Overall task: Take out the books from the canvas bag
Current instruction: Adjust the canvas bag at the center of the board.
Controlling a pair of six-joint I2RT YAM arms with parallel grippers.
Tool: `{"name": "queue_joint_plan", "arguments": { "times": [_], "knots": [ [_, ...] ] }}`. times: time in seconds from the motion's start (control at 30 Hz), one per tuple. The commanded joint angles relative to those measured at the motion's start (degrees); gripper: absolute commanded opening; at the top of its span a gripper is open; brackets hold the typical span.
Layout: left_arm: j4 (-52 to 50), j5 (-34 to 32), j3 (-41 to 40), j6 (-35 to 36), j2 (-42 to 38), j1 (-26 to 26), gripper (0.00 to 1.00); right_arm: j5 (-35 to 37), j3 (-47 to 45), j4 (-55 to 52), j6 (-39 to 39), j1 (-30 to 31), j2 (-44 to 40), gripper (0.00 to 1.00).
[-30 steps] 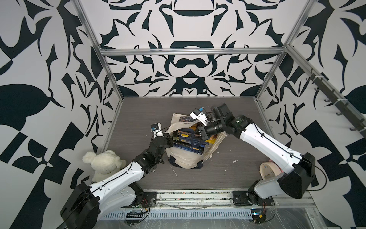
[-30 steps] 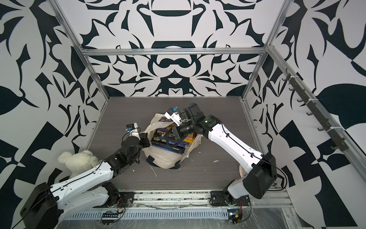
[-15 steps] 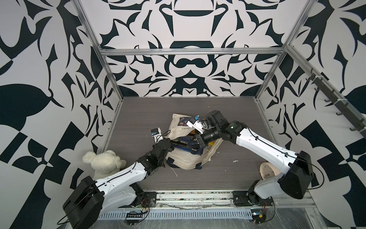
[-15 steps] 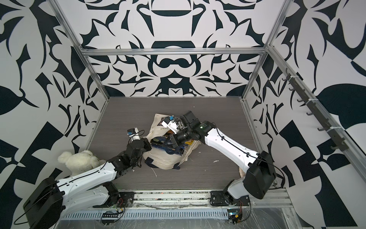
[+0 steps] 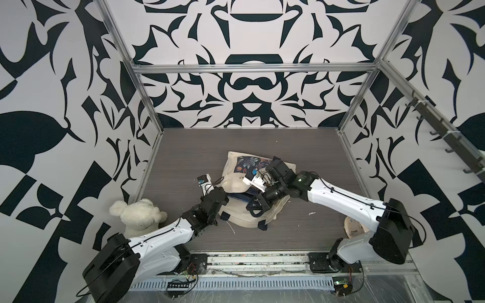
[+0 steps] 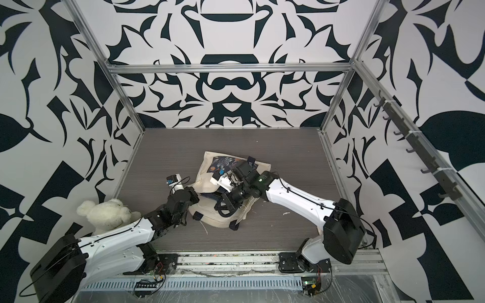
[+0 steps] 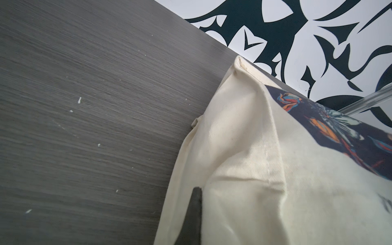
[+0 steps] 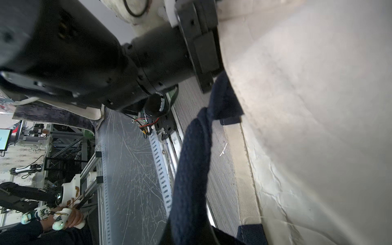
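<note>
Bag (image 5: 236, 181) lies slumped mid-bench (image 5: 183, 157), mouth toward robot. Books (image 5: 240, 197), dark blue, inside bag, edges showing at mouth between tools. Left tool (image 5: 221, 194) closed at bag's left edge, likely to anchor it; whether it pinches fabric, cannot tell. Right tool (image 5: 258, 207) closed at mouth, seemingly on navy strap (image 8: 195, 159), likely to hold mouth open. Floral print (image 7: 331, 125) faces up. Script lettering (image 7: 387, 203) cut off, unreadable.

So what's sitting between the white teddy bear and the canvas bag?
Only the robot's left arm, stretched across bare grey table between teddy bear and canvas bag; both top views show it.
</note>
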Motion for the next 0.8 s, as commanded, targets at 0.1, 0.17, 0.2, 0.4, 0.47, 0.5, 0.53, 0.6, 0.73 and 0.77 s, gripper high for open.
{"name": "queue_joint_plan", "arguments": {
  "times": [0.1, 0.17, 0.2, 0.4, 0.47, 0.5, 0.53, 0.6, 0.73, 0.77],
  "knots": [
    [-4.46, -4.18, -2.07, -1.59, -1.03, 1.11, 0.00, -10.14, -2.94, 10.13, 2.21, -8.20, 1.35, 0.00],
    [-4.27, -4.44, -1.67, -1.21, -0.57, 1.11, 0.00, -11.46, -0.42, 8.15, -0.11, -11.42, 3.38, 0.00],
    [-4.28, -4.91, -1.39, -1.23, -0.16, 1.11, 0.00, -11.05, 1.82, 5.90, -1.63, -13.05, 4.52, 0.00],
    [-4.67, -6.38, 0.31, -1.05, 2.54, 1.11, 0.00, -6.03, 15.40, -4.81, -5.74, -15.99, 10.40, 0.00],
    [-5.13, -7.08, 0.05, -1.30, 2.47, 1.11, 0.00, -3.74, 21.94, -13.30, -9.33, -14.87, 11.75, 0.00],
    [-5.66, -7.68, -0.21, -1.72, 2.05, 1.11, 0.00, -2.00, 24.59, -17.04, -10.89, -14.06, 11.63, 0.00],
    [-6.46, -8.15, -0.29, -2.08, 1.58, 1.11, 0.00, 0.10, 26.19, -19.31, -11.69, -13.39, 10.87, 0.00],
    [-7.36, -8.62, -0.27, -2.20, 0.59, 1.10, 0.00, 2.12, 27.08, -20.37, -12.11, -12.69, 8.37, 0.00],
    [-7.42, -8.98, -0.40, -2.18, 0.29, 1.07, 0.00, 8.61, 28.67, -20.30, -11.13, -12.74, 4.99, 0.05],
    [-7.55, -8.66, -0.32, -2.27, 0.43, 1.11, 0.00, 10.06, 28.84, -20.11, -10.68, -12.72, 4.64, 0.10]
  ]
}}
